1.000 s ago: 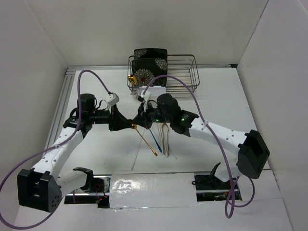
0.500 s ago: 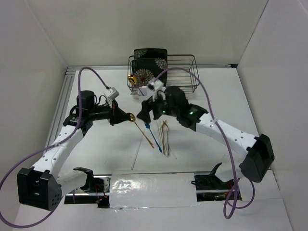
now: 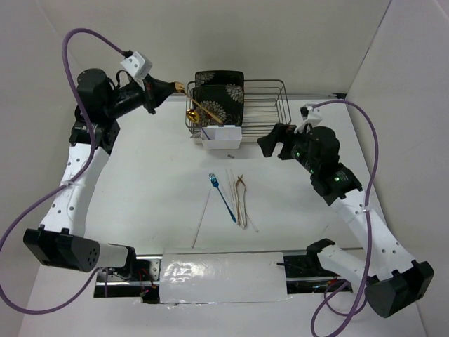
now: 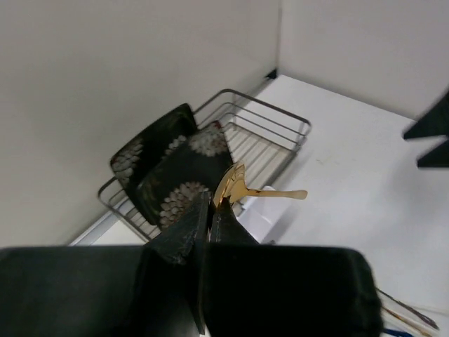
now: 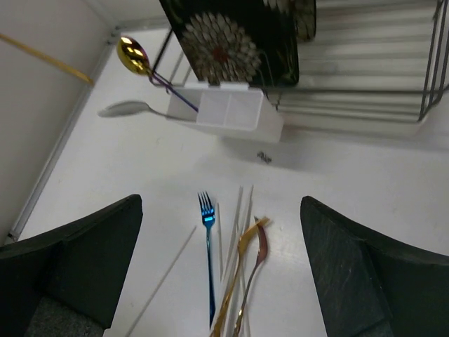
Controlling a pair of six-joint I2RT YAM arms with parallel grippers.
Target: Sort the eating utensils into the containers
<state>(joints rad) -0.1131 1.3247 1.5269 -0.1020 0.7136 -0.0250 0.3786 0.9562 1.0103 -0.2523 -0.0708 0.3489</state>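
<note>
My left gripper point(image 3: 175, 88) is raised at the back left, shut on the head of a gold spoon point(image 3: 205, 109); the handle slants down over the white caddy point(image 3: 222, 137). From the left wrist, the fingers point(image 4: 191, 223) pinch the gold spoon point(image 4: 242, 188) above the caddy point(image 4: 270, 219). A gold-bowled spoon point(image 5: 132, 55) and a silver spoon point(image 5: 123, 109) stick out of the caddy point(image 5: 228, 114). On the table lie a blue fork point(image 3: 223, 198), chopsticks point(image 3: 236, 191) and gold and pink pieces point(image 3: 243, 203). My right gripper point(image 3: 270, 144) hangs open and empty to the caddy's right.
A grey wire dish rack point(image 3: 263, 105) holding black floral plates point(image 3: 219, 95) stands right behind the caddy. One pale chopstick point(image 3: 202, 216) lies apart, left of the fork. A small dark speck point(image 5: 264, 157) sits before the caddy. White walls close in on three sides.
My left arm has lifted the gold spoon from mid-table up and back over the caddy. My right gripper has opened and drawn away to the right.
</note>
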